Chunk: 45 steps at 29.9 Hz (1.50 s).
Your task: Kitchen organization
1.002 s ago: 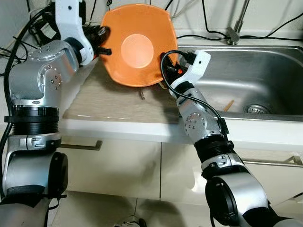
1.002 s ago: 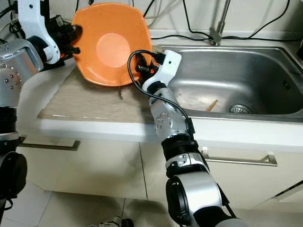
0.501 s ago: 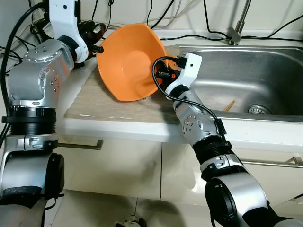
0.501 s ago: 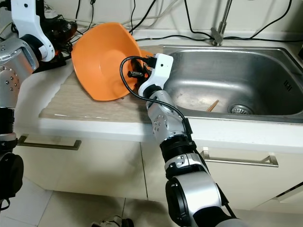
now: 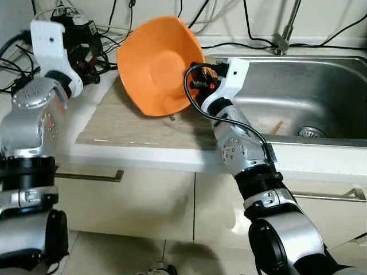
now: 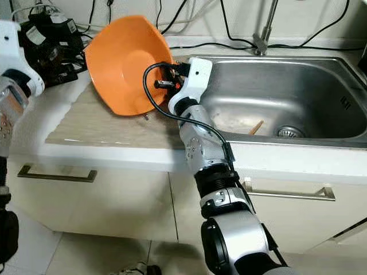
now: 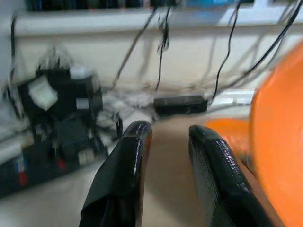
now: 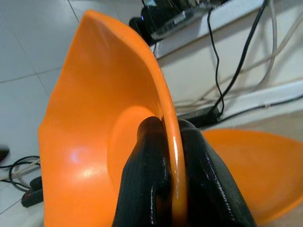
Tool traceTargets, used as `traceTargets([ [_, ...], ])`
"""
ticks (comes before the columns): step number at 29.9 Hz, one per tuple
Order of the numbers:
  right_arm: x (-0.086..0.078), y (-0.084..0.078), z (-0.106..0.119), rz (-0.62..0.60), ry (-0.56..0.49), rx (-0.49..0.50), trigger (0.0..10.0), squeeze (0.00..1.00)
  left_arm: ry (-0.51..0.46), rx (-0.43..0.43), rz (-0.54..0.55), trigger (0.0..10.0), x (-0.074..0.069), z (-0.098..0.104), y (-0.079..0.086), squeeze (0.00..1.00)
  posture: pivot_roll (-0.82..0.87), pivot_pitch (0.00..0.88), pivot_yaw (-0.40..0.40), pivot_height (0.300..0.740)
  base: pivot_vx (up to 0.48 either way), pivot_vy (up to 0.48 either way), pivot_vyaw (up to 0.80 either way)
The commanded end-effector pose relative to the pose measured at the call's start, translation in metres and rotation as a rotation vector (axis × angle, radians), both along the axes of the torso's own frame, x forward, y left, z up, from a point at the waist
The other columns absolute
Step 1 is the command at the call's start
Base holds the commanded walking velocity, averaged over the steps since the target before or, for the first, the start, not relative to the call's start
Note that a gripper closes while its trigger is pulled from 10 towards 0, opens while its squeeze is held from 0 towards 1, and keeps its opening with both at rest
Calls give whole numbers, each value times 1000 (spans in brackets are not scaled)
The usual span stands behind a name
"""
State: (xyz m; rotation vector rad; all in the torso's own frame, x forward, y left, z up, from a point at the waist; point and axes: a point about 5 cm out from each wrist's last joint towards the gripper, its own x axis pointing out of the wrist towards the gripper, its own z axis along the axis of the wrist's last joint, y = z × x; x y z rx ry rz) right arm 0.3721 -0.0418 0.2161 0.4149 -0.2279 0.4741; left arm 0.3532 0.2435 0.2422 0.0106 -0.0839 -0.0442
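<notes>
An orange bowl (image 5: 156, 66) hangs tilted on its side above the counter mat (image 5: 126, 123), with its hollow facing me. My right gripper (image 8: 169, 127) is shut on the bowl's rim (image 8: 165, 99) at the side nearest the sink, one finger inside and one outside. A second orange dish (image 8: 246, 165) lies on the counter behind it. My left gripper (image 7: 165, 142) is open with nothing between its fingers, off to the left of the bowl (image 7: 279, 123) near the cluttered back corner.
A steel sink (image 5: 332, 63) fills the right of the counter, with a wooden stick (image 5: 277, 127) lying in its basin and a faucet (image 5: 287, 26) behind. Power strips and tangled cables (image 5: 80, 28) crowd the back left corner. Cabinet drawers run below the counter edge.
My left gripper has let go of the bowl and drawn back to the left. The right gripper now holds the bowl alone, a little higher.
</notes>
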Motion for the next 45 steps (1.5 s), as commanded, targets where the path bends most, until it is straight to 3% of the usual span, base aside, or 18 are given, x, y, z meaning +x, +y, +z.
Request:
traceTargets([
  [1,-4,2,10,-10,-54,24,0,0,-17,-12,20,10000,-2,1,2,0,22,0,90,740,0,0,0],
  [6,-5,-5,16,-39,-82,19,0,0,41,-72,-14,10000,-11,-31,-15,0,17,0,91,740,0,0,0],
  [10,-6,-9,19,-54,-96,8,0,0,59,-106,-34,10000,-17,-43,-26,0,15,0,91,740,0,0,0],
  [21,-2,-44,20,-180,-128,-54,0,0,53,-204,-94,10000,-27,-45,-58,0,6,0,93,740,0,0,0],
  [29,-2,-63,32,-253,-194,-114,0,0,31,-214,-122,10000,-29,-37,-69,0,2,0,94,740,0,0,0],
  [31,0,-75,35,-291,-204,-129,0,0,39,-202,-137,10000,-30,-39,-73,0,0,0,94,740,0,0,0],
  [34,1,-78,36,-304,-207,-133,0,0,42,-201,-140,10000,-31,-39,-74,0,0,0,94,740,0,0,0],
  [40,7,-107,46,-416,-241,-203,0,0,35,-189,-133,10000,-28,-37,-72,0,-1,0,98,740,0,0,0],
  [45,9,-117,46,-456,-239,-226,0,0,36,-190,-135,10000,-28,-36,-73,0,0,0,98,740,0,0,0],
])
